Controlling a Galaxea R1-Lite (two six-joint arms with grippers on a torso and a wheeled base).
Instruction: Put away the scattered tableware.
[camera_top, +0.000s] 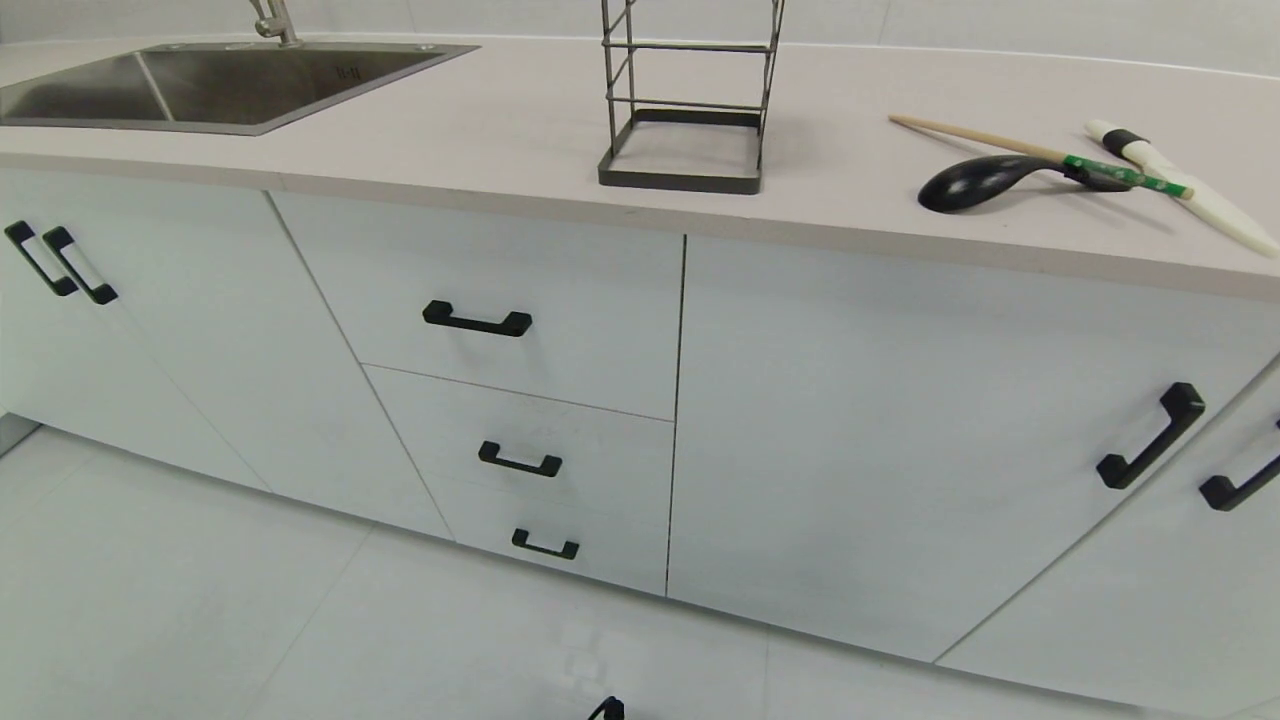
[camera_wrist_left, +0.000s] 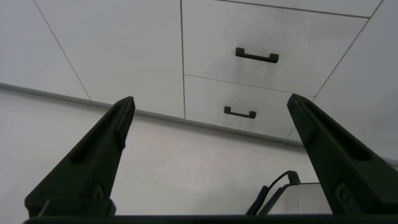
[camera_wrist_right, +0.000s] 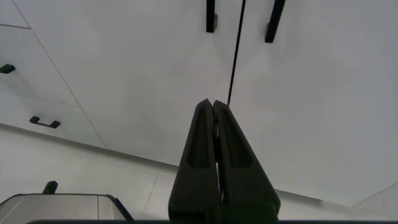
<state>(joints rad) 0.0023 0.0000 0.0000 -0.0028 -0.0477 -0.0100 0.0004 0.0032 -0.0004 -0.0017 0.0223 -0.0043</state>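
On the counter (camera_top: 500, 150) at the right lie a black spoon (camera_top: 975, 181), a wooden chopstick with a green band (camera_top: 1040, 153) and a white utensil with a black band (camera_top: 1185, 186), the three crossing one another. A dark wire rack (camera_top: 690, 100) stands empty at the counter's middle. My left gripper (camera_wrist_left: 210, 106) hangs low in front of the drawers, open with nothing between its fingers. My right gripper (camera_wrist_right: 212, 107) is shut and empty, facing the white cabinet doors (camera_wrist_right: 155, 74).
A steel sink (camera_top: 215, 75) with a tap is set into the counter at the far left. Below run white cabinets with black handles and a stack of three drawers (camera_top: 500, 400). Pale tiled floor (camera_top: 250, 620) lies in front.
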